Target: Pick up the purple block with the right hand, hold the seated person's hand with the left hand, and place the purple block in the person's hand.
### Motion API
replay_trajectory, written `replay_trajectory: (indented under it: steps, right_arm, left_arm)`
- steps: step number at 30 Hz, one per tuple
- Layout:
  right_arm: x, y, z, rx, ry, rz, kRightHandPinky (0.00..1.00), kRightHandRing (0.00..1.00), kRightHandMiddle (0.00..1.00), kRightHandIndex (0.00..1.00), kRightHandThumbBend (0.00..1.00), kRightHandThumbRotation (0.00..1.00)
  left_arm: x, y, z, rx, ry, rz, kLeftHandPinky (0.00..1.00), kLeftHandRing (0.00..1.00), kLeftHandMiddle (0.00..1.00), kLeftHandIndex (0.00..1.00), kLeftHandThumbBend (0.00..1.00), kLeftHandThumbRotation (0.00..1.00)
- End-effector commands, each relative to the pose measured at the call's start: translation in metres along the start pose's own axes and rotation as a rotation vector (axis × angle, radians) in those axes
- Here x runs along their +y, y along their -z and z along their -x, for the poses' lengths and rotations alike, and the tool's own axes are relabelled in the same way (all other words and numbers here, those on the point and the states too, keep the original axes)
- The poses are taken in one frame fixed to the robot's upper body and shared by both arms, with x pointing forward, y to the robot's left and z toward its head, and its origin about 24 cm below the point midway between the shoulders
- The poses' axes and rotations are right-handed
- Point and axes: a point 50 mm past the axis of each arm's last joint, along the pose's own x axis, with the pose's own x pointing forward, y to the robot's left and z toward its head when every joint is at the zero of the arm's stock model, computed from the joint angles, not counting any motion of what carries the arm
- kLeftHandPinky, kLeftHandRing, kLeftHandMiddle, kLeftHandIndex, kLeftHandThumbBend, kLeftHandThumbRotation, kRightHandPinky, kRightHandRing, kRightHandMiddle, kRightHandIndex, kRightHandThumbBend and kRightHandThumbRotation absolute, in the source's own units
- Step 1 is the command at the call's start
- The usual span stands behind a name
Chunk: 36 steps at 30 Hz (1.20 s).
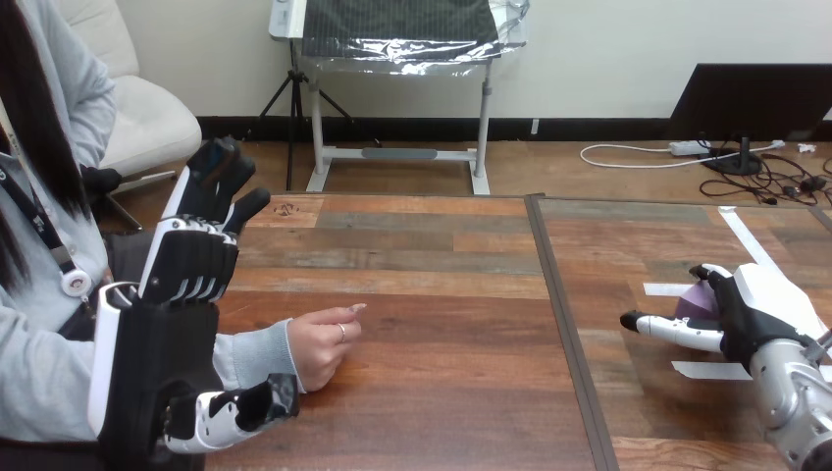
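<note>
Right hand is open around the small purple block, low over the brown wooden table, right side. Left hand is extended, fingers straight, its thumb in the air above the table. The person's hand rests on the table.

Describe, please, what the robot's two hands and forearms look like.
The left hand is black, with white shells on its back and black-and-white jointed fingers. The right hand looks the same and sits on a rounded silver forearm.
</note>
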Motion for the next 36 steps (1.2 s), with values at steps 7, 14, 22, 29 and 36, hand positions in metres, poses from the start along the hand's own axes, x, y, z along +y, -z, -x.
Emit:
replay_trajectory:
  steps: [7,14,22,29,36]
  right_arm:
    - [0.005,-0.012,-0.001,-0.005,0.044,0.073,0.41,0.49,0.55,0.63,0.86,0.42]
    - [0.011,-0.010,0.001,0.016,0.063,0.077,0.23,0.30,0.38,0.46,0.80,0.22]
    - [0.018,-0.008,0.004,0.035,0.075,0.064,0.10,0.17,0.26,0.34,0.70,0.07]
    - [0.022,-0.007,0.006,0.049,0.085,0.002,0.06,0.12,0.21,0.29,0.60,0.08]
    - [0.023,-0.007,0.006,0.063,0.087,-0.075,0.06,0.12,0.21,0.28,0.51,0.12]
  left_arm:
    - [0.000,-0.011,-0.006,-0.061,-0.006,-0.010,0.88,0.93,0.95,0.92,1.00,0.62]
    - [-0.001,-0.016,-0.003,-0.057,-0.018,-0.015,0.87,0.93,0.94,0.91,1.00,0.63]
    - [-0.003,-0.022,-0.002,-0.072,-0.039,-0.012,0.87,0.92,0.93,0.91,1.00,0.61]
    - [-0.003,-0.025,-0.001,-0.090,-0.047,-0.019,0.85,0.90,0.92,0.90,1.00,0.59]
    - [-0.002,-0.024,0.000,-0.097,-0.044,-0.010,0.84,0.90,0.92,0.90,1.00,0.58]
